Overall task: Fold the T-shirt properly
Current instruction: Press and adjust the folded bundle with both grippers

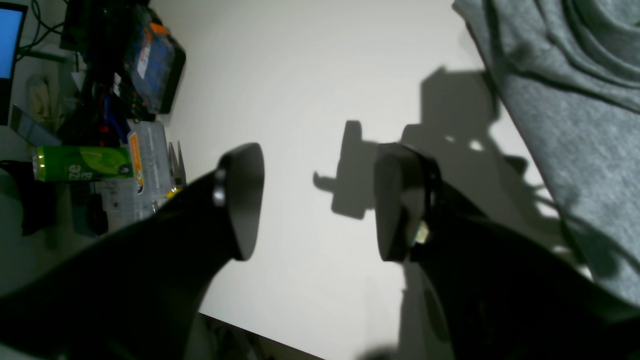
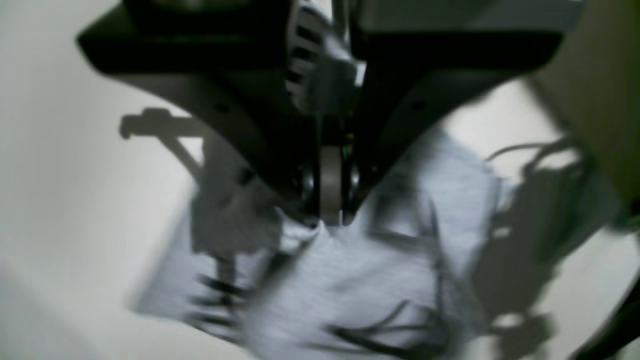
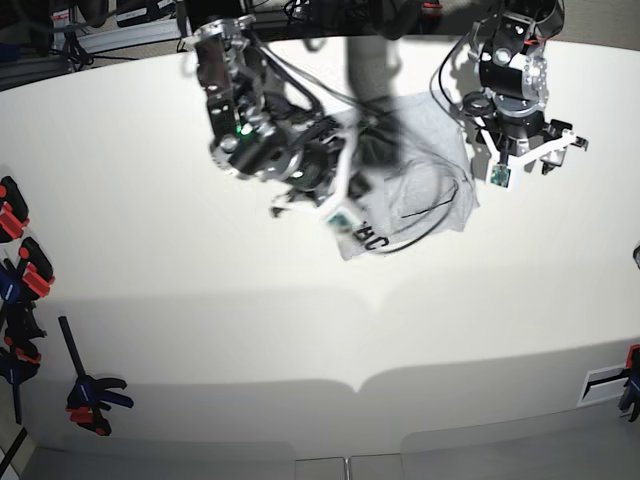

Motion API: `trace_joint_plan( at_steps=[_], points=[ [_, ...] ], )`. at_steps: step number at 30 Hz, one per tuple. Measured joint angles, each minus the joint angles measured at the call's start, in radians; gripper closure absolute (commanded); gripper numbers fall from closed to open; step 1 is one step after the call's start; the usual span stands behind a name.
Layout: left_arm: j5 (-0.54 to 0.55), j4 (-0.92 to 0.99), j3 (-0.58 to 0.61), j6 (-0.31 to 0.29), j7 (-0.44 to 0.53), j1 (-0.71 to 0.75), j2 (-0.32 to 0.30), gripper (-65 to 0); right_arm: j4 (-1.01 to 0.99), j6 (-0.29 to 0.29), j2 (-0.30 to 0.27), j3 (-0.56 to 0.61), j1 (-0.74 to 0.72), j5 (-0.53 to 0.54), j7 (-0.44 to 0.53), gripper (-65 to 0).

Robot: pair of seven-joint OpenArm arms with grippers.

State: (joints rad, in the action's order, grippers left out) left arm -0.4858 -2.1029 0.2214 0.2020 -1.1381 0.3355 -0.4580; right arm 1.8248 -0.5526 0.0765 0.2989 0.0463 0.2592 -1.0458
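Observation:
The light grey T-shirt lies bunched on the white table at the back centre. Black lettering shows on its turned-up front corner. My right gripper is shut and empty above the shirt. In the blurred right wrist view the closed fingertips are above the grey fabric. My left gripper is open and empty just right of the shirt. In the left wrist view its fingers stand wide apart over bare table, with the shirt at the right edge.
A black cable hangs across the shirt. A green can, plastic boxes and a monitor crowd the space beyond the table edge. Clamps sit along the table's left edge.

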Motion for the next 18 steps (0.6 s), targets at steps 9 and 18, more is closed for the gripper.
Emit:
trace_joint_plan(
  at_steps=[9,18],
  points=[
    [-0.308,0.000,0.000,0.108,-0.016,0.000,-0.002,-32.0,0.003,-0.004,0.001,0.283,-0.002,0.035,-0.130,0.0],
    [-0.308,0.000,0.000,0.109,-0.040,0.002,-0.002,-32.0,0.003,-0.004,-0.007,0.369,-0.002,0.032,-0.206,0.0]
  ],
)
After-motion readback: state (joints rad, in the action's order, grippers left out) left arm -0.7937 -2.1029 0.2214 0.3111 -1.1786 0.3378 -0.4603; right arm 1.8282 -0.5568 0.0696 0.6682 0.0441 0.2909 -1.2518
